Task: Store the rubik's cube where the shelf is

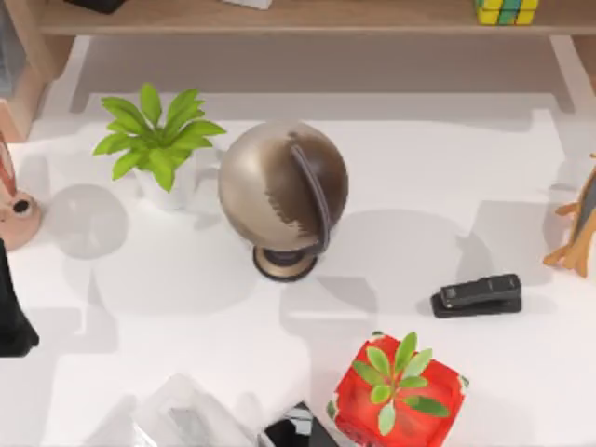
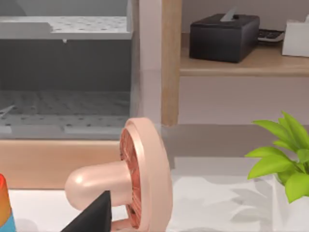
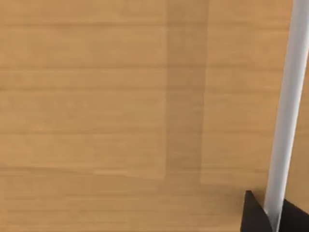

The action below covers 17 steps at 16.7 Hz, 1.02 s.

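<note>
While the rubik's cube (image 1: 506,11) sits on the shelf (image 1: 307,17) at one o'clock, I cannot tell either claw's state

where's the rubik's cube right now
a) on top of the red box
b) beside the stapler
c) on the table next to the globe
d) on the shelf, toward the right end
d: in the top view the rubik's cube sits on the shelf, near its right end.

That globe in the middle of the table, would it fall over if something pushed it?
Probably, if pushed high up. The globe is a large ball leaning over a much smaller round base, so it looks top-heavy. A nudge low on the base would more likely slide it across the smooth white table.
</note>
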Each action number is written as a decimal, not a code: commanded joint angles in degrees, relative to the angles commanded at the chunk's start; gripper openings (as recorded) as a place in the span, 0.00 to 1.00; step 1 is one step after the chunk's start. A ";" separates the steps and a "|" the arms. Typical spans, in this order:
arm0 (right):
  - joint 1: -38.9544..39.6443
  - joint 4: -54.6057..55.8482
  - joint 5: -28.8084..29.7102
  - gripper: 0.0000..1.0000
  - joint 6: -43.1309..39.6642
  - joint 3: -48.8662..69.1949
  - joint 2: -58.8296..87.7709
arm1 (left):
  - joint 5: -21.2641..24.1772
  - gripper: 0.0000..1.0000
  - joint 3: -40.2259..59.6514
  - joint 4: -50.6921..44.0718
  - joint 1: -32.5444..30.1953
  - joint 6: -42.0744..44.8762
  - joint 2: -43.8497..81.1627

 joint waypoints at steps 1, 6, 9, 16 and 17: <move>0.00 0.00 0.00 0.00 0.00 0.00 0.00 | 0.00 1.00 0.00 0.00 0.00 0.00 0.00; 1.13 -2.61 1.51 0.00 0.18 3.99 1.95 | 0.00 1.00 0.00 0.00 0.00 0.00 0.00; 3.37 -6.21 3.71 0.00 0.08 11.27 4.46 | 0.00 1.00 0.00 0.00 0.00 0.00 0.00; 4.26 -8.55 4.89 0.00 0.17 13.93 5.90 | 0.00 1.00 0.00 0.00 0.00 0.00 0.00; 4.40 -9.07 5.13 0.00 0.16 14.69 6.42 | 0.00 1.00 0.00 0.00 0.00 0.00 0.00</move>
